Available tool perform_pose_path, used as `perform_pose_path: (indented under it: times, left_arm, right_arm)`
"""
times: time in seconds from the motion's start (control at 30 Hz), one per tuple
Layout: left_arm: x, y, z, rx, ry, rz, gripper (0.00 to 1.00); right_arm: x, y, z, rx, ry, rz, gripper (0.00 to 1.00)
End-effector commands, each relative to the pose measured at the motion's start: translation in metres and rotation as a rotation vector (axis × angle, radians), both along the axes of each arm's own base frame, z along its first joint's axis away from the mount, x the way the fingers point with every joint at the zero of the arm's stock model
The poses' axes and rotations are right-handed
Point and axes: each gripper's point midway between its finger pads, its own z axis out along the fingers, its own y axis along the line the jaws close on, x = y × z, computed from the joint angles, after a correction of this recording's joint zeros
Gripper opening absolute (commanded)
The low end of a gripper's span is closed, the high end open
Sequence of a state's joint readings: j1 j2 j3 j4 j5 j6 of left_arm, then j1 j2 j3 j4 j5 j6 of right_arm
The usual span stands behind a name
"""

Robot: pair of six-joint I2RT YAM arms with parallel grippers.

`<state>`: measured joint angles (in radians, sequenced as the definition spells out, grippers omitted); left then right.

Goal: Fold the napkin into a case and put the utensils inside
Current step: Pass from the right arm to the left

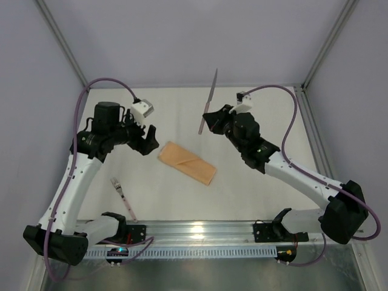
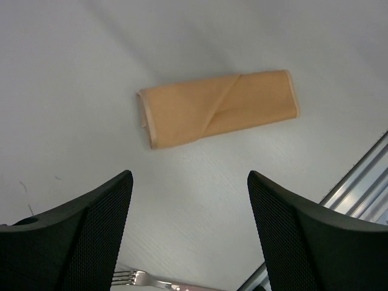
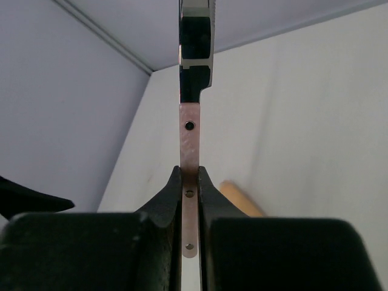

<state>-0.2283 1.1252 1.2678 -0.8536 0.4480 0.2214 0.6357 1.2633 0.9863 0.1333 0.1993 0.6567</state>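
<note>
The peach-orange napkin lies folded as a narrow case (image 1: 187, 162) in the middle of the table; it also shows in the left wrist view (image 2: 218, 108), with a diagonal fold across it. My right gripper (image 1: 210, 121) is shut on the knife (image 1: 208, 102) by its pinkish handle and holds it above the table, blade pointing up and away (image 3: 195, 36). A corner of the case (image 3: 239, 199) shows behind the right fingers. My left gripper (image 1: 145, 141) is open and empty, just left of the case. The fork (image 1: 123, 197) lies near the front left; its tines show in the left wrist view (image 2: 134, 279).
An aluminium rail (image 1: 200, 231) runs along the near table edge. Frame posts and grey walls close in the back and both sides.
</note>
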Motion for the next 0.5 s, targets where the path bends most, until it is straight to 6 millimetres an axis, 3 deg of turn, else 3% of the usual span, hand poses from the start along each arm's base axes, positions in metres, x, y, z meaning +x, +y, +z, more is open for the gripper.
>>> perform_pose_path:
  times: [0.0,0.03,0.07,0.1,0.17,0.23,0.47]
  left_arm:
    - [-0.014,-0.027,0.024,-0.081,-0.021,-0.087,0.78]
    - [-0.015,-0.031,0.024,-0.085,-0.022,-0.099,0.77]
    - [-0.018,-0.039,0.024,-0.085,-0.023,-0.124,0.78]
    - [-0.019,-0.041,0.025,-0.081,-0.028,-0.129,0.79]
    - [-0.021,-0.046,0.024,-0.081,-0.036,-0.15,0.82]
    - [-0.019,-0.048,0.025,-0.071,-0.06,-0.161,0.86]
    - [-0.009,-0.054,0.03,-0.094,-0.096,-0.144,0.85]
  right_arm:
    - [-0.005,0.027,0.064,0.268,-0.172,-0.053,0.04]
    - [-0.016,0.044,0.069,0.293,-0.177,-0.015,0.04]
    - [-0.02,0.051,0.083,0.336,-0.199,-0.004,0.04]
    - [-0.021,0.061,0.081,0.34,-0.191,0.008,0.04]
    - [-0.032,0.077,0.096,0.379,-0.212,0.046,0.04]
    - [-0.034,0.09,0.094,0.385,-0.211,0.067,0.04]
    - [-0.047,0.125,0.096,0.396,-0.2,0.132,0.04]
